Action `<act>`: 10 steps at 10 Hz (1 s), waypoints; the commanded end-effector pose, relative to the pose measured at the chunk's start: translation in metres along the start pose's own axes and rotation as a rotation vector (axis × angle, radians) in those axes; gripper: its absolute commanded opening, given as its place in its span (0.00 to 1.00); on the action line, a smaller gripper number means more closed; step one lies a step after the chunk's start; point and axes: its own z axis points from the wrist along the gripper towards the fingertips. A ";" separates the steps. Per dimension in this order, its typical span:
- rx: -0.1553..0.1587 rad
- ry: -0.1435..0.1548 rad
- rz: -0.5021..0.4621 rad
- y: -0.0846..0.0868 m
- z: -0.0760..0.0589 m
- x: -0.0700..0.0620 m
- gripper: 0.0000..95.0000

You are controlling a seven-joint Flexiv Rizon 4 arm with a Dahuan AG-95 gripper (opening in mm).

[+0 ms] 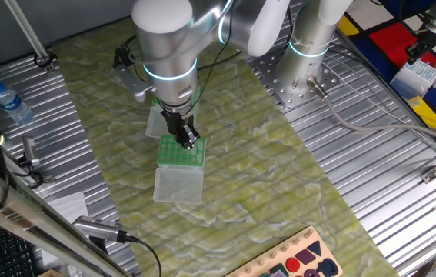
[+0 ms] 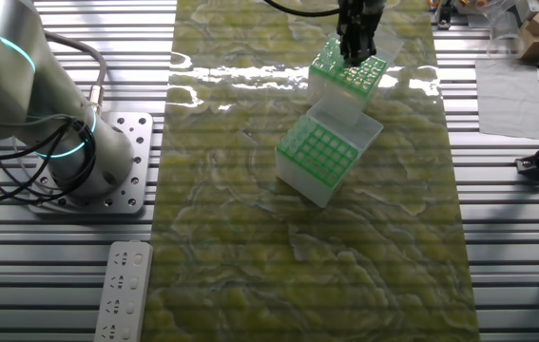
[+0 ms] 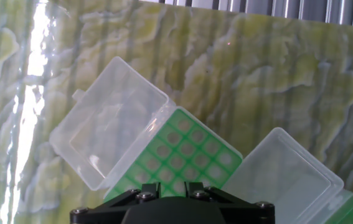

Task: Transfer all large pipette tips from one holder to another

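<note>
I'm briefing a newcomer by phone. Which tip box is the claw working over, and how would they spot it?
On the green marbled mat stand two green-topped tip boxes with clear lids open. It is the box directly under the black claw; the other box stands free, with nothing above it.

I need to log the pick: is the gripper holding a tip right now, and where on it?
Cannot tell. The gripper is low over the green-topped clear plastic tip box, and its jaws are in view, but not clearly enough to tell; no pipette tip is visible.
</note>
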 end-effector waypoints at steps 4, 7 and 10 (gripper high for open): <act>0.009 0.001 0.004 0.002 0.006 0.005 0.20; 0.013 0.002 0.006 0.002 0.007 0.008 0.20; 0.015 0.003 0.020 0.002 0.006 0.008 0.00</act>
